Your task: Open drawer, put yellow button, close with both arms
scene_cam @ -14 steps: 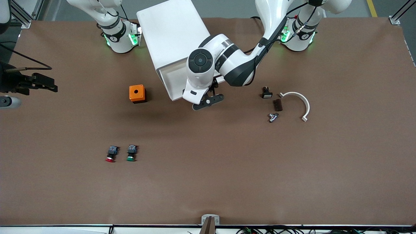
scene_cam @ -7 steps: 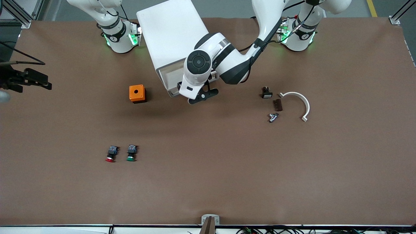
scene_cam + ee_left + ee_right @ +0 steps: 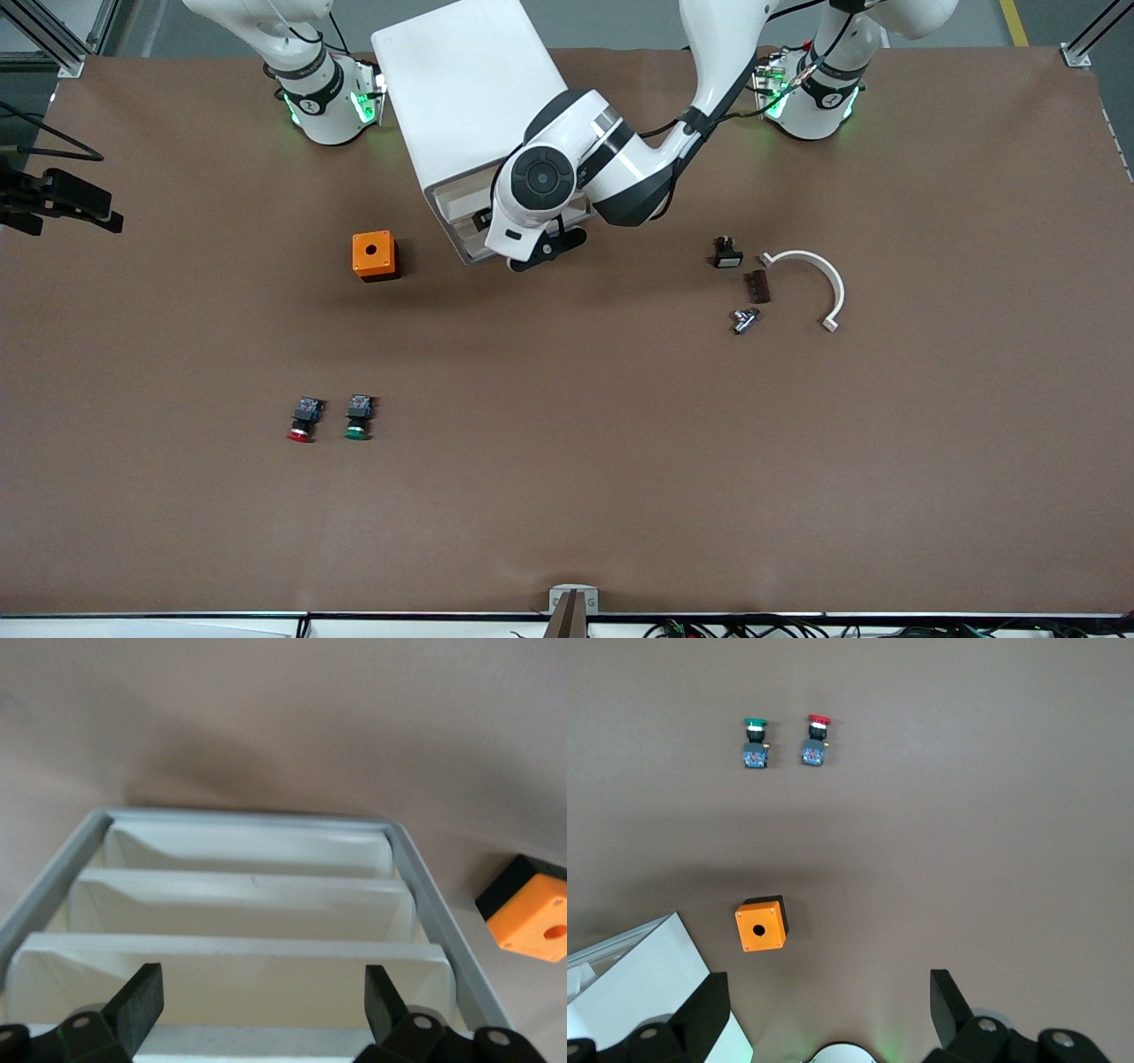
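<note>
The white cabinet (image 3: 461,89) stands between the arm bases. Its stacked cream drawer fronts show in the left wrist view. The top drawer (image 3: 257,1041) is pushed in, about level with the three below it. My left gripper (image 3: 507,232) hangs at the cabinet's front, pointing down over the top drawer's front. It also shows in the left wrist view (image 3: 263,1010), open and empty. My right gripper (image 3: 89,208) is up in the air over the right arm's end of the table. It also shows in the right wrist view (image 3: 830,1010), open and empty. The yellow button is out of view.
An orange box (image 3: 375,255) sits beside the cabinet, toward the right arm's end. A red-capped button (image 3: 301,420) and a green-capped button (image 3: 358,417) lie nearer to the front camera. A black switch (image 3: 726,253), a dark block (image 3: 757,286), a metal part (image 3: 744,319) and a white curved piece (image 3: 811,283) lie toward the left arm's end.
The left gripper has moved in toward the cabinet, and the top drawer has slid from open to pushed in. The right gripper has drifted away, toward the table's edge.
</note>
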Controlling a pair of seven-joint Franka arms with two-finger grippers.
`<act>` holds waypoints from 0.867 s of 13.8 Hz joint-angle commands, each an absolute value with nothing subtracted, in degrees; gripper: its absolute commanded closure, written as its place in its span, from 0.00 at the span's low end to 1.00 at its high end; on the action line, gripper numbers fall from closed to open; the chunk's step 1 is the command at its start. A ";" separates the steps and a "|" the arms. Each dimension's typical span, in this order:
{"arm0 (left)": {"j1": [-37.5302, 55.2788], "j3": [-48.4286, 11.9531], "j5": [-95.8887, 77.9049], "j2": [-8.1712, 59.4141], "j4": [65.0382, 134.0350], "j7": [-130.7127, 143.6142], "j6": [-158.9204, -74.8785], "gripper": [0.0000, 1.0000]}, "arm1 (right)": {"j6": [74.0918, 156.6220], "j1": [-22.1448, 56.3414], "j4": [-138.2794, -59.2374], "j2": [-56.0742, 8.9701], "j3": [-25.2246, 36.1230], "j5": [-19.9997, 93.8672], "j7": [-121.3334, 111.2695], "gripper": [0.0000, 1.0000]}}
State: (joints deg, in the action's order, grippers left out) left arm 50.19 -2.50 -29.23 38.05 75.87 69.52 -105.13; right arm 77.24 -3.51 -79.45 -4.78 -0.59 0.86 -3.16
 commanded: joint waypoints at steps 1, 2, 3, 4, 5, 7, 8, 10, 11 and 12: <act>51.59 -2.46 -32.96 37.70 76.90 72.07 -105.56 0.01 | 77.25 -4.39 -83.13 -2.20 -0.97 0.88 -2.29 0.00; 51.59 -2.46 -33.05 37.71 76.99 72.16 -105.56 0.01 | 77.60 -4.31 -83.93 -1.59 -1.05 0.88 -2.29 0.00; 51.59 -2.46 -34.00 37.71 77.17 72.59 -105.56 0.01 | 78.48 -3.96 -84.11 -0.97 -1.23 0.88 -2.29 0.00; 51.59 -2.46 -35.41 37.71 77.52 72.68 -105.56 0.01 | 79.10 -3.61 -84.11 -0.79 -1.49 0.88 -2.29 0.00; 51.59 -2.46 -36.03 37.71 77.78 72.69 -105.56 0.01 | 79.28 -3.34 -84.11 -0.79 -1.49 0.88 -2.29 0.00; 51.59 -2.46 -36.83 37.71 77.96 72.69 -105.56 0.01 | 79.28 -3.52 -84.20 -0.09 -1.32 0.97 -2.29 0.00; 51.59 -2.46 -37.00 37.71 77.96 72.77 -105.56 0.01 | 79.19 -3.60 -84.20 0.43 -1.32 0.97 -2.29 0.00; 51.50 -2.46 -37.18 37.62 78.05 72.60 -105.47 0.01 | 79.10 -4.22 -84.29 0.97 -1.06 1.40 -2.29 0.00; 51.42 -2.37 -37.00 37.44 78.05 72.42 -105.47 0.01 | 79.28 -4.31 -84.46 0.88 -1.05 1.49 -2.29 0.00; 51.07 -2.37 -36.83 37.27 78.13 72.16 -105.29 0.01 | 79.54 -4.39 -85.33 1.05 -1.05 1.67 -2.29 0.00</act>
